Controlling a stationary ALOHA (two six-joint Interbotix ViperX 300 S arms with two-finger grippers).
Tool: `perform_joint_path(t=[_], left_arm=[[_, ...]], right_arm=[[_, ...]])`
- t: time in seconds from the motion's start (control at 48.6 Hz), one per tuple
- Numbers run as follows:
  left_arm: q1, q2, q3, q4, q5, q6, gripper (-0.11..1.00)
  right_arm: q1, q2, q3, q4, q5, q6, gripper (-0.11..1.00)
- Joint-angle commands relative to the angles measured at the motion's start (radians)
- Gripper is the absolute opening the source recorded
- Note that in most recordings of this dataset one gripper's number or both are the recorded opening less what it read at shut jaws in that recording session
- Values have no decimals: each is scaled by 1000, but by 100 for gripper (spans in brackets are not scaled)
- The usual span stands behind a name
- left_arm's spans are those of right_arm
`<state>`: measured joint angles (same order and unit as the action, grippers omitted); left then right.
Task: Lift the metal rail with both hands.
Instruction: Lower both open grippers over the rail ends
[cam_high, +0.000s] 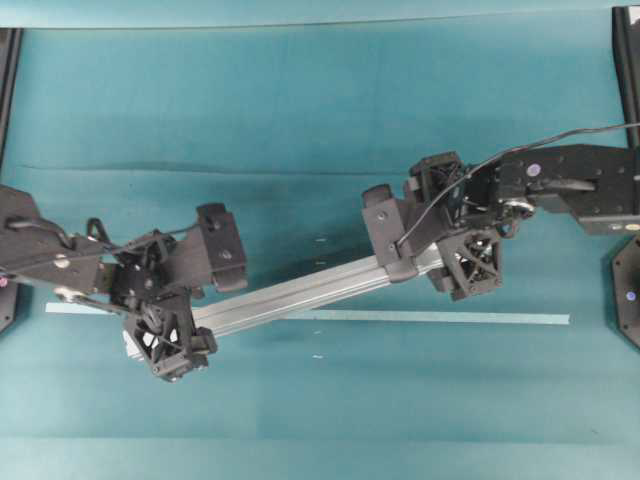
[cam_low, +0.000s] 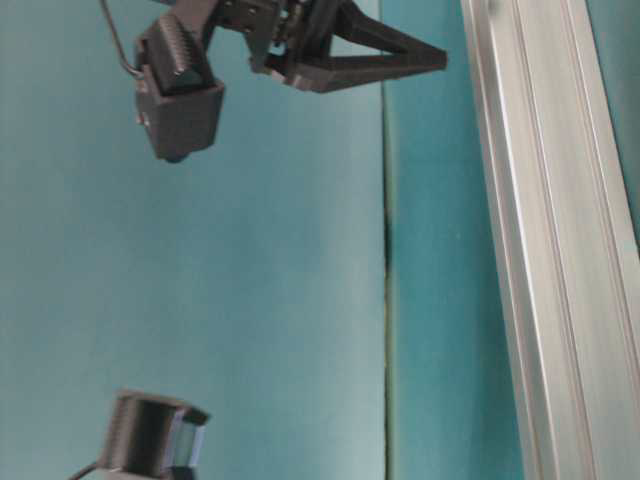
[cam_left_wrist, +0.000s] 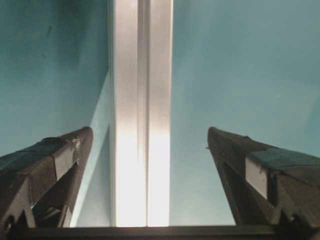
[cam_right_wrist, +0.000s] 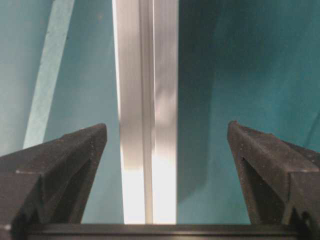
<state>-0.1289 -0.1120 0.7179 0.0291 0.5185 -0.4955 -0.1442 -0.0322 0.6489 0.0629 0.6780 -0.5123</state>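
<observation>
Between the spread fingers of the left gripper (cam_left_wrist: 150, 165) the metal rail (cam_left_wrist: 141, 115) is seen running toward twelve o'clock, with a clear gap to each finger; nothing is grasped. The right gripper (cam_right_wrist: 167, 170) is likewise released, its fingers set wide to either side of the rail and not touching it.

From overhead, the rail is found lying slantwise on the teal table (cam_high: 300, 110), one end at about eight o'clock under the left gripper, the other at about two o'clock under the right. A pale-blue tape strip (cam_high: 450, 318) is crossed by it.

The step in hand is judged to be the straddling of both ends before the grasp. Next, both pairs of fingers would have to be closed on the rail together, then raised evenly.

Both arms are reached inward from the table's sides, wrists pitched down.
</observation>
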Motion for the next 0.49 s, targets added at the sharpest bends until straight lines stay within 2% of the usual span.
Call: perform_joint_path(t=[0.0, 0.288, 0.473], left_arm=[[-3, 11, -2, 0, -8, 3, 99], [-3, 41, 34, 0, -78, 0, 99], [-3, 74, 51, 0, -94, 0, 99]], right_arm=[[0, 20, 8, -2, -28, 0, 98], [-8, 57, 51, -2, -115, 0, 98], [-8, 78, 66, 0, -129, 2, 98]])
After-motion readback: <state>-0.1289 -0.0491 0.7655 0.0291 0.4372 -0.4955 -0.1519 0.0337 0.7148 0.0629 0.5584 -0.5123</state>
